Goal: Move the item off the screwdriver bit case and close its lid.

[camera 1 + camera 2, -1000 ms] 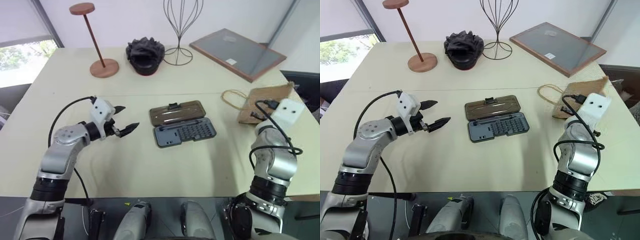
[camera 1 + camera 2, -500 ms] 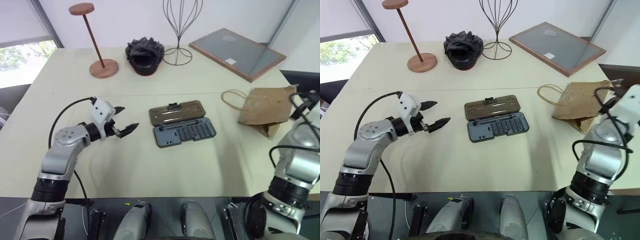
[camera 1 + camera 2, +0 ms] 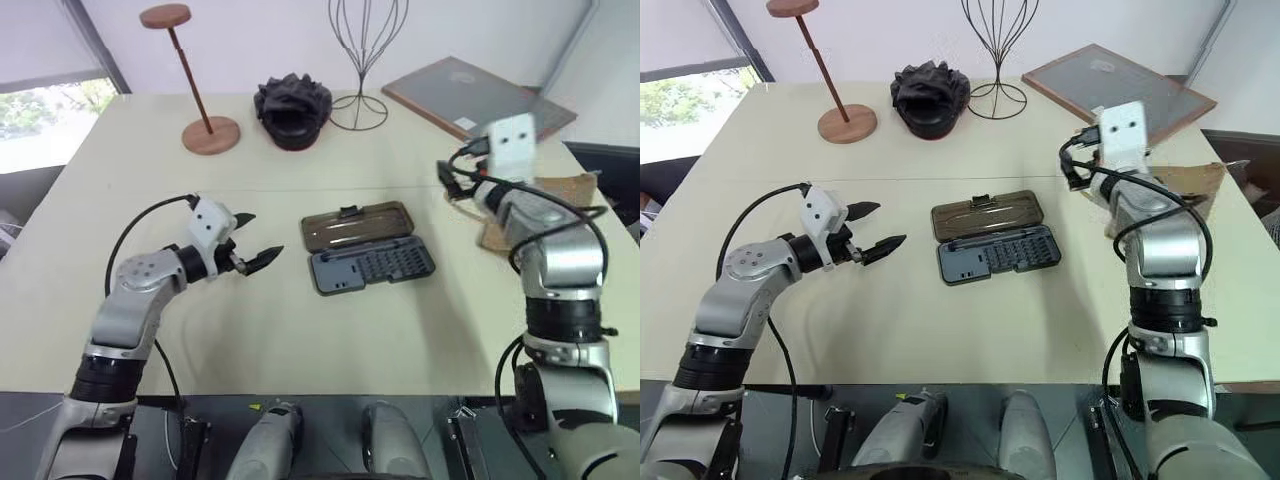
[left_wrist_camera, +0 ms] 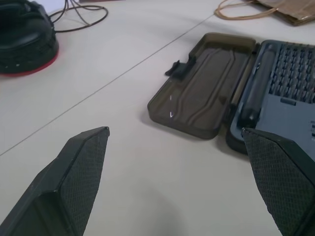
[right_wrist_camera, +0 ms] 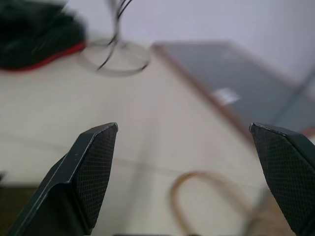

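The screwdriver bit case point(image 3: 372, 267) lies open in the middle of the table. Its smoky-brown lid point(image 3: 358, 226) is folded flat on the far side, latch tab away from me. No object rests on the case. The item, a tan paper bag point(image 3: 1192, 181), lies on the table to the case's right, partly hidden behind my right arm. My right gripper point(image 3: 1073, 166) hovers open over the bag's loop handle point(image 5: 197, 174). To the left of the case my left gripper point(image 3: 258, 237) is open and empty, pointing at the lid point(image 4: 202, 83).
Along the far side stand a wooden stand with a round base point(image 3: 210, 135), a black lumpy cap point(image 3: 291, 105), a wire stand point(image 3: 358, 100) and a wood-framed grey panel point(image 3: 470, 95). The bag sits close to the table's right edge.
My right arm left the bag, swung out to the right, then rose and moved left over the bag's handle. The bag now rests on the table. The left arm stayed still.
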Tool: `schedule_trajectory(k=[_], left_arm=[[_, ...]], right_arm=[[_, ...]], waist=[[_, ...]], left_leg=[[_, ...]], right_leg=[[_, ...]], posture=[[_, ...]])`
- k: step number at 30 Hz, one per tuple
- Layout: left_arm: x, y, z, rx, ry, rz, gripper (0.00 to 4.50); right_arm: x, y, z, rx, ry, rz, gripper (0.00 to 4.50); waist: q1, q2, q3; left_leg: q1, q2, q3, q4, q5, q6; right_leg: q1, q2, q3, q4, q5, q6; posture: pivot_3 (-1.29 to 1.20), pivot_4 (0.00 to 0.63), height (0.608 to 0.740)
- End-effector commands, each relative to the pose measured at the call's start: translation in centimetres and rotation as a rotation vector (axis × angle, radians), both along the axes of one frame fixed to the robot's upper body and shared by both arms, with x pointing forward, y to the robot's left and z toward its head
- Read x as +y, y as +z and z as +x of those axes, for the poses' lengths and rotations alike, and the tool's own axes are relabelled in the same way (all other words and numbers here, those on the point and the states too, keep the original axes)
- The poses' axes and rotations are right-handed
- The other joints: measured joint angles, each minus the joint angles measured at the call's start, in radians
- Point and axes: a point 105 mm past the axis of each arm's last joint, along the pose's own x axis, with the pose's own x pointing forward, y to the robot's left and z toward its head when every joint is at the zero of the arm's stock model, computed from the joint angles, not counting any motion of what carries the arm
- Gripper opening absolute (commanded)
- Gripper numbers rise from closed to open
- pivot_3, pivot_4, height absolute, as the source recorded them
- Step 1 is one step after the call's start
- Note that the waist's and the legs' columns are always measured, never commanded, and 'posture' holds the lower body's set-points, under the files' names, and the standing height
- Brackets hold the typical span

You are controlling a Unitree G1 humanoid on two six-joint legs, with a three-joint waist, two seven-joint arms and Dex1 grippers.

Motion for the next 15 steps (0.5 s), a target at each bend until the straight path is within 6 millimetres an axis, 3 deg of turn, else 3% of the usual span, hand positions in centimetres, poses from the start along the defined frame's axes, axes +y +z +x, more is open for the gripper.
schedule_trajectory(k=[1,11,15], left_arm=[[0.2,1.2,-0.1,-0.062,0.014,-0.003,4.5],[0.7,0.9,-0.8,-0.068,0.053,0.0,4.5],[0.7,0.9,-0.8,-0.072,0.058,0.001,4.5]], right_arm=[[1.2,0.1,1.1,0.054,0.072,-0.006,4.46],[4.2,-6.0,2.0,0.302,0.114,0.065,4.46],[4.8,-7.4,1.7,0.332,0.116,0.052,4.46]], waist=[[-0.002,0.0,0.0],[-0.005,0.0,0.0],[-0.004,0.0,0.0]], left_leg=[[0.0,0.0,0.0,0.0,0.0,0.0],[0.0,0.0,0.0,0.0,0.0,0.0],[0.0,0.0,0.0,0.0,0.0,0.0]], right_leg=[[0.0,0.0,0.0,0.0,0.0,0.0],[-0.001,0.0,0.0,0.0,0.0,0.0],[-0.001,0.0,0.0,0.0,0.0,0.0]], posture=[[0.0,0.15,0.74],[0.0,0.15,0.74],[0.0,0.15,0.74]])
